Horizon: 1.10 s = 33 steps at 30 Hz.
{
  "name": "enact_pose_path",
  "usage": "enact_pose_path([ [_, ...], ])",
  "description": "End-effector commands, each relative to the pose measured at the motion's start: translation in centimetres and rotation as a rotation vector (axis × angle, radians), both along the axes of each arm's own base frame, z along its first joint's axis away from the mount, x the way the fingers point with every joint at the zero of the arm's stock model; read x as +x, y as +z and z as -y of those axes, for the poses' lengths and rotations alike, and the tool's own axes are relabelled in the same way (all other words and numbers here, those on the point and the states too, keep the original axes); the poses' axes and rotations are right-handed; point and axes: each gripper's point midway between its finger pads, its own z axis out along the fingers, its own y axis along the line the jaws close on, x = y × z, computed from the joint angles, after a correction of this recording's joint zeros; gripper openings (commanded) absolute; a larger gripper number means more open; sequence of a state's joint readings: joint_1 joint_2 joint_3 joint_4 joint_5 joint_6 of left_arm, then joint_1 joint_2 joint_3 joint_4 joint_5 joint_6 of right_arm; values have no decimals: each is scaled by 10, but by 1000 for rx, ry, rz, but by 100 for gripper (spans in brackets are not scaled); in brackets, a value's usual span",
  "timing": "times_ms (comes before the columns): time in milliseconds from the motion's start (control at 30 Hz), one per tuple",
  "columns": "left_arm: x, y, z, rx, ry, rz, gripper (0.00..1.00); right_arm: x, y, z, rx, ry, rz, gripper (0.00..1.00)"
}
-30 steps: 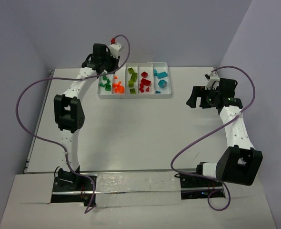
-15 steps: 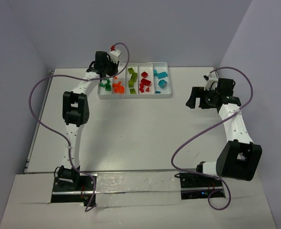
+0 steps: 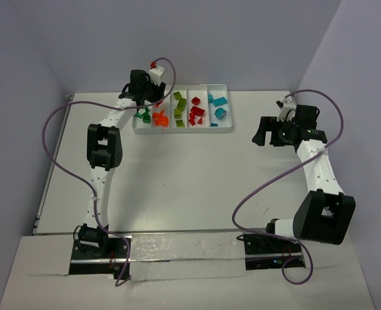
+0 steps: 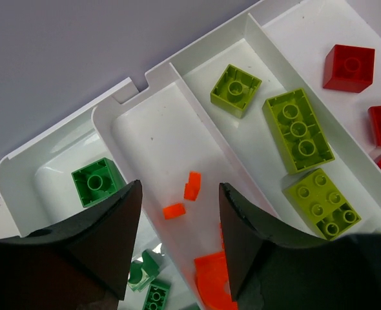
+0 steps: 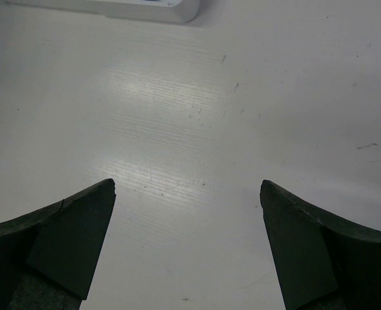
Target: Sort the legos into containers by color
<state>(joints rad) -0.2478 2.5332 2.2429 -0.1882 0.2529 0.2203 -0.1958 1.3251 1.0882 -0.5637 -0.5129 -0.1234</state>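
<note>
Overhead view of a white table (image 3: 177, 187) with two robot arms. A long white tray (image 3: 184, 131) with five side-by-side compartments sits near the far edge. It holds bricks (image 3: 177, 110) grouped by colour: dark green, orange, lime, red and teal, left to right.

The left pincer (image 3: 145, 100) hangs over the tray's left end. A second ago it was pressed together and farther back. It has since come in over the second compartment, and its jaws are now partly spread with nothing between them. Its wrist camera looks down past the fingers at two small orange bits (image 4: 174, 210) lying loose in the orange compartment. A dark green brick (image 4: 97, 183) lies one compartment to the left and lime bricks (image 4: 298, 129) one to the right. This looks like an orange piece just dropped where it belongs.

The right pincer (image 3: 263, 134) is spread wide and empty over bare table, well apart from the tray and unmoved. Every brick in view lies in the tray, so the sorting appears nearly or fully done.
</note>
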Motion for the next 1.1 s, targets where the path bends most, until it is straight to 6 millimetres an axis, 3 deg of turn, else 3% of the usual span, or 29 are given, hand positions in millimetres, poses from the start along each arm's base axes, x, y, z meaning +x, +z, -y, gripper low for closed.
enact_pose_path([
  [0,6,70,4,-44,11,122,67,10,34,-8,-19,20,92,100],
  [67,-2,88,2,-58,23,109,70,10,39,-15,-32,37,104,100],
  [167,-25,134,-2,-99,39,101,76,9,47,-26,-41,63,125,100],
  [233,-59,137,-7,-103,28,16,87,6,55,-33,-45,84,146,100],
  [300,-98,163,-14,-122,23,-9,97,1,58,-38,-51,94,164,100],
  [333,-114,149,-18,-125,36,-67,98,-2,60,-40,-54,95,176,100],
  [367,-128,156,-23,-141,50,-77,98,-4,63,-40,-58,94,191,100],
  [433,-173,172,-40,-164,103,-117,99,-15,55,-41,-64,94,187,100],
  [500,-196,155,-50,-179,154,-195,99,-22,55,-40,-73,94,196,100],
  [600,-242,169,-70,-201,198,-174,99,-36,40,-36,-98,78,193,100],
  [667,-263,151,-84,-193,235,-184,99,-42,43,-33,-117,62,221,100],
  [700,-273,153,-90,-195,253,-162,99,-45,44,-33,-121,60,231,100],
  [733,-279,169,-93,-206,255,-119,99,-46,39,-31,-127,52,220,100],
  [833,-307,154,-113,-182,317,-83,99,-55,45,-28,-132,19,257,100],
  [1067,-338,146,-137,-156,383,-31,99,-64,49,-32,-111,19,289,100],
])
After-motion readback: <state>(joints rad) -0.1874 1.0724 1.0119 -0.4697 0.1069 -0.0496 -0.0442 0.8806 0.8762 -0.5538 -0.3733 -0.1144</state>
